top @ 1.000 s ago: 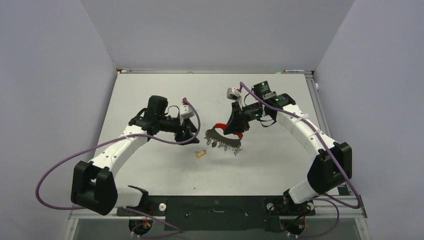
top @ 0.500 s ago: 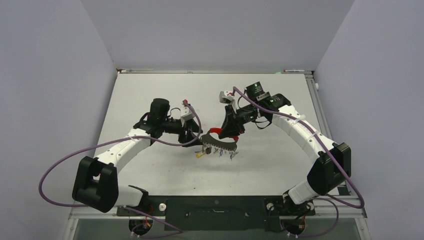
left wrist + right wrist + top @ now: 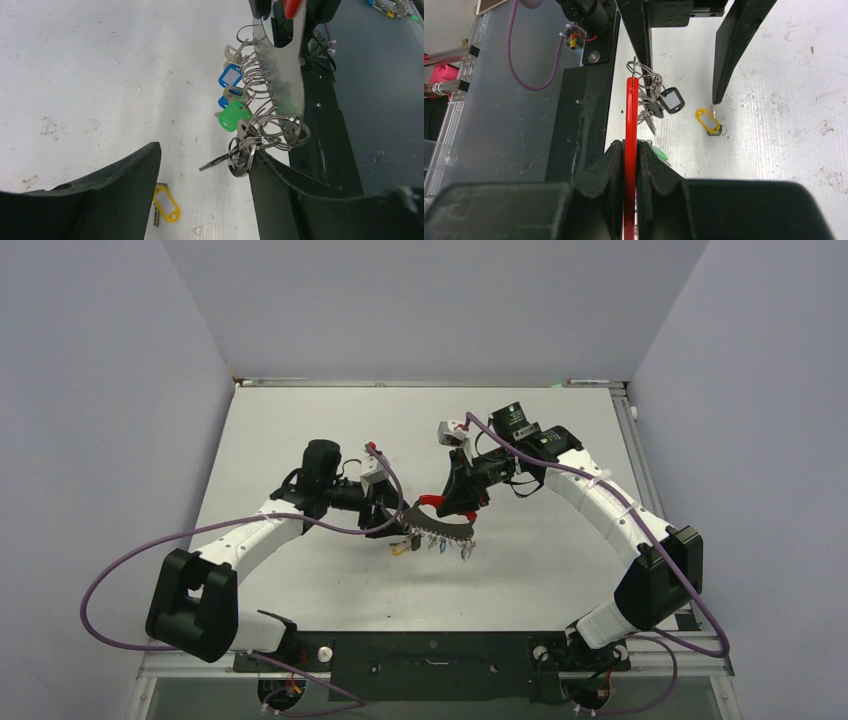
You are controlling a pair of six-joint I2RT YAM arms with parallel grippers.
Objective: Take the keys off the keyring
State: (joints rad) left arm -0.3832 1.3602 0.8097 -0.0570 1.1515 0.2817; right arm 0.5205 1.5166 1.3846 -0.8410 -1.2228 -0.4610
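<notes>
The keyring (image 3: 441,524) is hanging clamped by its red crescent (image 3: 631,115) in the right gripper (image 3: 630,146), which is holding it still while its end keys (image 3: 240,150) are sitting between the spread fingers of the left gripper (image 3: 204,159), seemingly brushing one finger, readying another pull.

One keyring (image 3: 287,75). On it, two blue-tagged keys (image 3: 230,77), one green-tagged key (image 3: 233,116), one black-tagged key (image 3: 671,100); bare metal keys (image 3: 231,51) among the wire loops (image 3: 272,132) too tangled to count. One yellow-tagged key (image 3: 165,205) loose on the one counter (image 3: 75,75), midway between left and right edges. Two grippers: left gripper (image 3: 202,155), right gripper (image 3: 630,147).
</notes>
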